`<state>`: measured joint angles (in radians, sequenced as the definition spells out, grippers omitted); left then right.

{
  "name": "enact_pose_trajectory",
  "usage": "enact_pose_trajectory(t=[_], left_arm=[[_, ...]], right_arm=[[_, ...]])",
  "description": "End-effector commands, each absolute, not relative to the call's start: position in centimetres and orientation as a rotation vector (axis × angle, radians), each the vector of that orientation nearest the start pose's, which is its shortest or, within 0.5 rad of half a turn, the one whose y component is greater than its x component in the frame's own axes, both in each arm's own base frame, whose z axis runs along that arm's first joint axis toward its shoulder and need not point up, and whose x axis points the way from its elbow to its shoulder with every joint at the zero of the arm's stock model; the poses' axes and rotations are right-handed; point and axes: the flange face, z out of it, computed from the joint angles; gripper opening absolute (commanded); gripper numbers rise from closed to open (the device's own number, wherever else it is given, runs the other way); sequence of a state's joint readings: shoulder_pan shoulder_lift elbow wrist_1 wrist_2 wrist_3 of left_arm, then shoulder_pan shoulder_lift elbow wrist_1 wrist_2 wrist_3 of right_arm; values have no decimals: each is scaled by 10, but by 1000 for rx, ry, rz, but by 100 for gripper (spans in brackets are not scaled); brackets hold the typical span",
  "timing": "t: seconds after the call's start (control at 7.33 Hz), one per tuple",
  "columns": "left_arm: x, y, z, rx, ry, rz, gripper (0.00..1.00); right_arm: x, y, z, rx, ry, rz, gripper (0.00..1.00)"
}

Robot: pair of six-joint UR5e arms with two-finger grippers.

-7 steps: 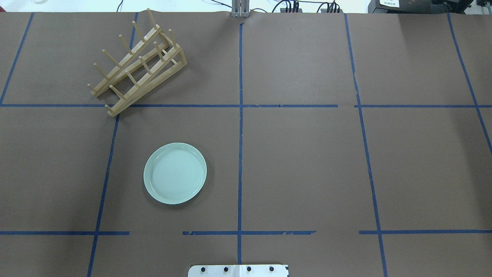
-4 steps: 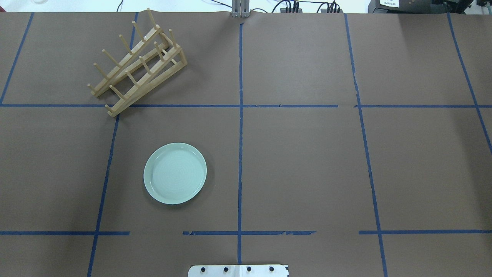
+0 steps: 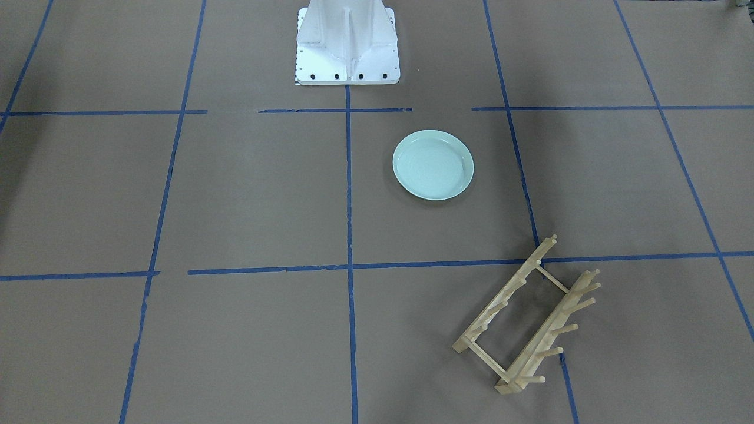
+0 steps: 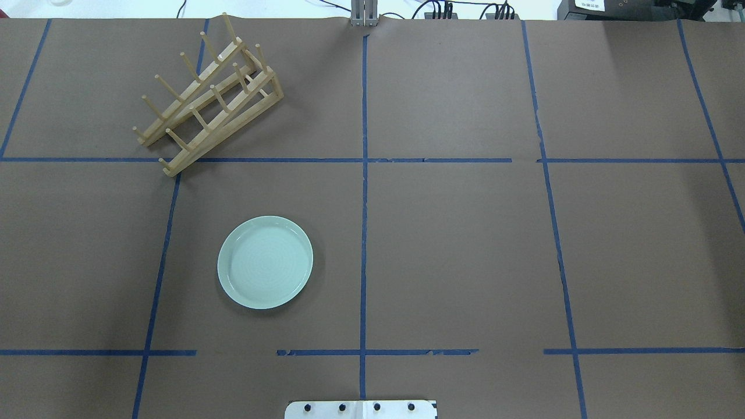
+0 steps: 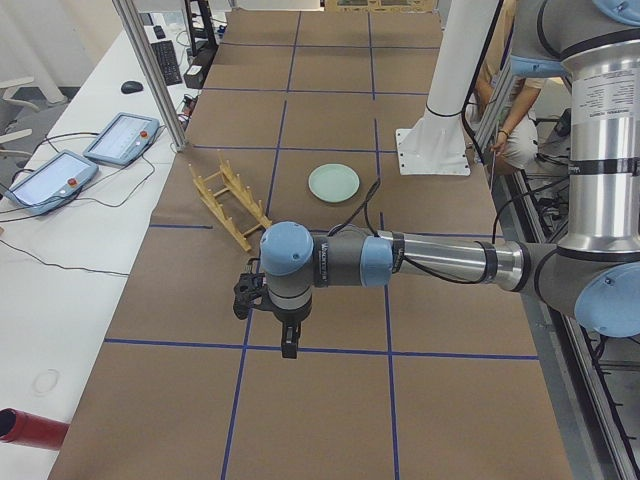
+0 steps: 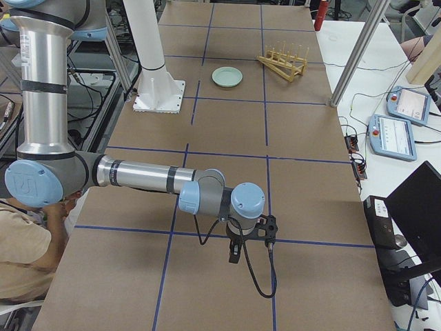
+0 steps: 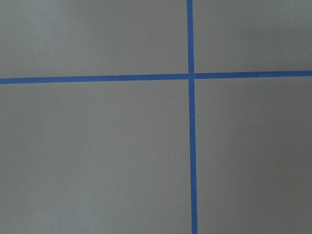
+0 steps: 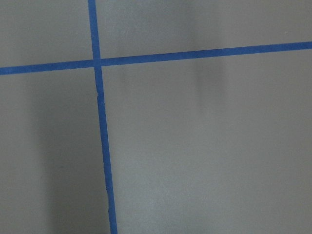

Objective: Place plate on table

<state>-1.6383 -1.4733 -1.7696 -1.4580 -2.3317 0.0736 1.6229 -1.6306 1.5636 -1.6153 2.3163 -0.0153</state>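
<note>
The pale mint-green plate (image 4: 265, 262) lies flat and right side up on the brown table (image 4: 465, 233), left of the centre tape line. It also shows in the front view (image 3: 433, 165), the left view (image 5: 333, 183) and the right view (image 6: 227, 76). Nothing touches it. My left gripper (image 5: 287, 345) hangs over the table's left end, far from the plate. My right gripper (image 6: 234, 254) hangs over the right end. Both show only in the side views, so I cannot tell whether they are open or shut. Both wrist views show only bare table (image 7: 97, 156) with blue tape lines.
An empty light wooden peg dish rack (image 4: 209, 96) stands at the far left of the table, beyond the plate; it also shows in the front view (image 3: 530, 315). The white robot base (image 3: 347, 47) stands at the near middle edge. Tablets (image 5: 120, 138) lie off the far edge.
</note>
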Motion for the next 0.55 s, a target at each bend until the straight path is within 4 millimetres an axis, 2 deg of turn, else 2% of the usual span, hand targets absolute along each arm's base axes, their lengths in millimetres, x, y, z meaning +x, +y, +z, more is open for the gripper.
enact_pose_trajectory(t=[0.0, 0.14, 0.41], left_arm=[[-94, -440, 624, 32, 760, -3, 100], [-95, -439, 620, 40, 760, -1, 100], [-95, -439, 628, 27, 761, -7, 100]], right_arm=[[90, -454, 696, -80, -748, 76, 100], [89, -453, 696, -80, -748, 76, 100], [89, -453, 697, -82, -748, 77, 100]])
